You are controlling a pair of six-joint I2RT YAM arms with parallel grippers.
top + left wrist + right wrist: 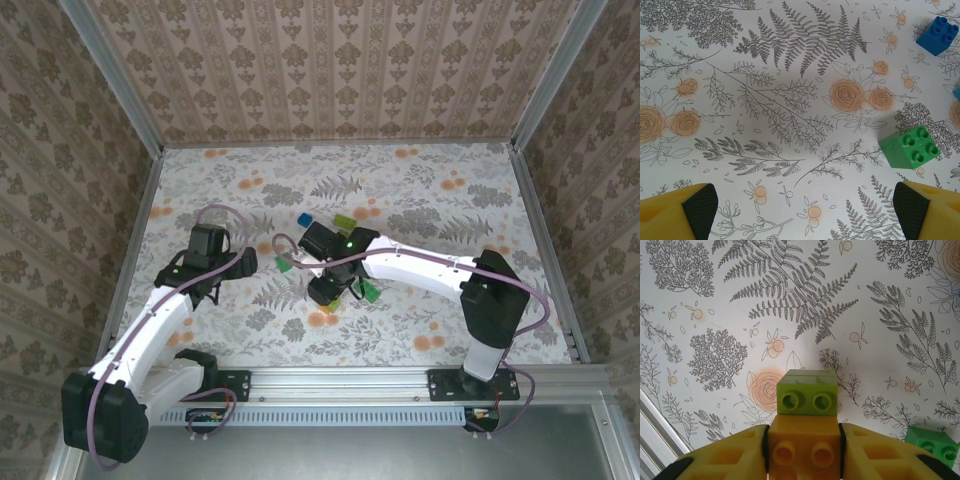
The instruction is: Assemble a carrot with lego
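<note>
Right claw [802, 460] clamped on orange studded plastic brick [801, 437], light-green plastic brick [806, 392] butted at 12 o'clock. Left claw [802, 212] spread wide, empty, over table [790, 75]; dark-green studded brick [910, 146] at 2 o'clock. Stack to be held level, pressed squarely.

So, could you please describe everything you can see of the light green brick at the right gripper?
The light green brick is glossy plastic, blocky, with two hollow round studs facing the wrist camera. It is joined to the far end of an orange brick, which the right gripper clamps; the fingers do not touch it. It juts past them over the fern-printed table; it is held clear of it.
</note>
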